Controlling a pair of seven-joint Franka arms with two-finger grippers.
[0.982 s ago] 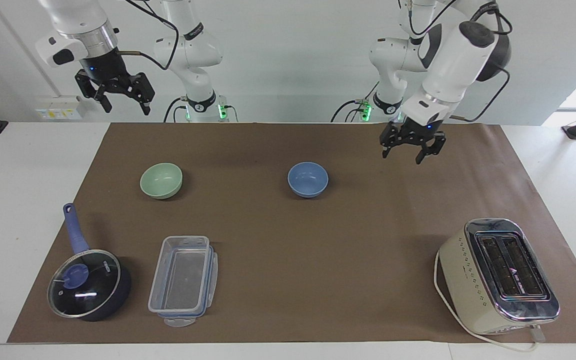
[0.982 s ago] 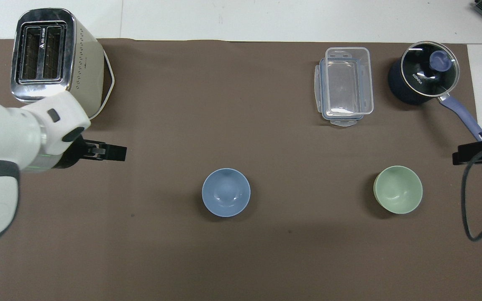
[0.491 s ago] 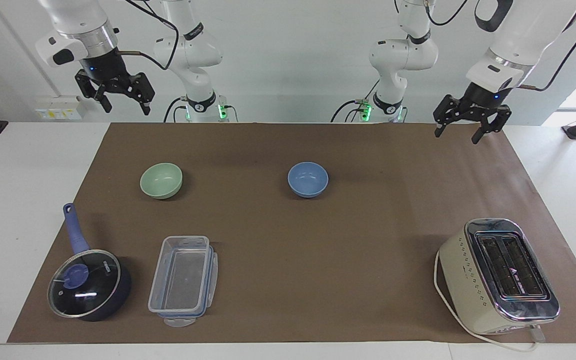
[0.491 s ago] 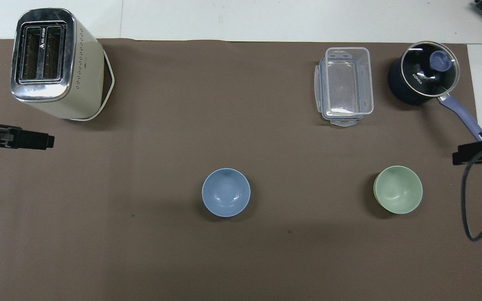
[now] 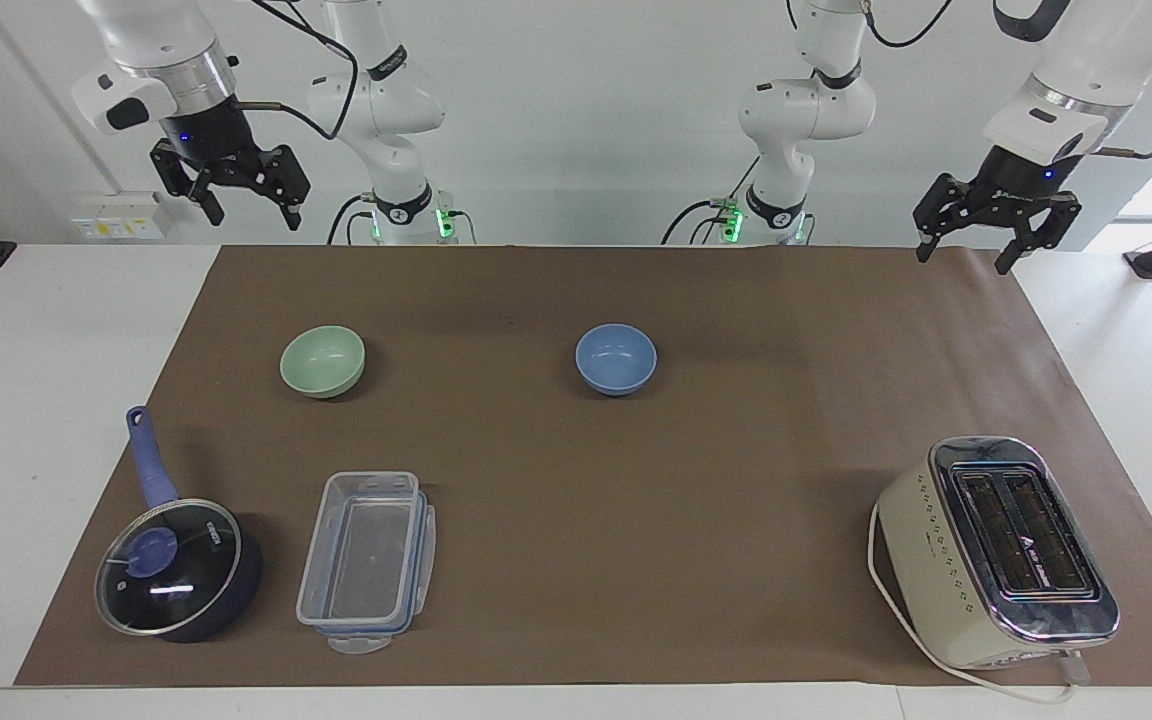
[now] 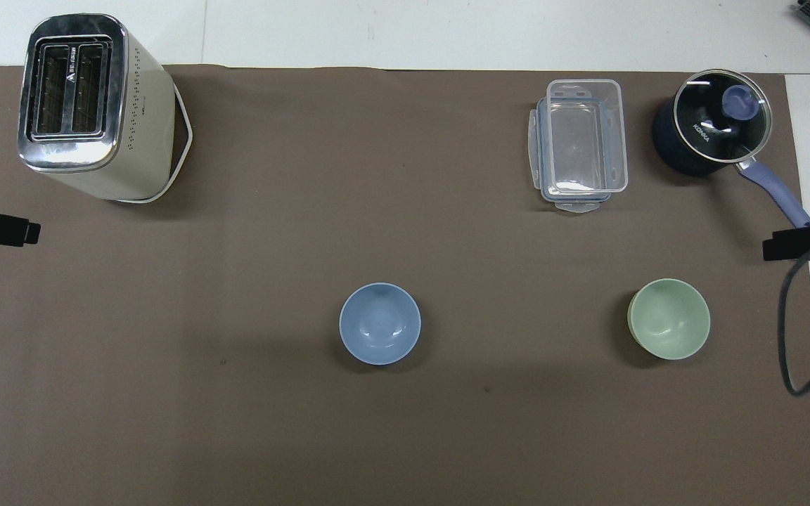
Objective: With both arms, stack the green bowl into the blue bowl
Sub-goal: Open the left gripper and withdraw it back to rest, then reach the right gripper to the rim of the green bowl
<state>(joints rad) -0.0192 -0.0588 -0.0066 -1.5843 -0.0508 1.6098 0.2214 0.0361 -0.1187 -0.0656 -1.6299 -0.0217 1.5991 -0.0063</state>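
Green bowl (image 5: 322, 361) sat upright on brown mat (image 5: 576, 560), toward right arm's end, well apart from blue bowl (image 5: 616, 358) mid-table. Right gripper (image 5: 231, 190) and left gripper (image 5: 994, 215) hung high, jaws spread, empty. Bowl likely light, rigid, smooth, chip-prone; rim pinch looked best.
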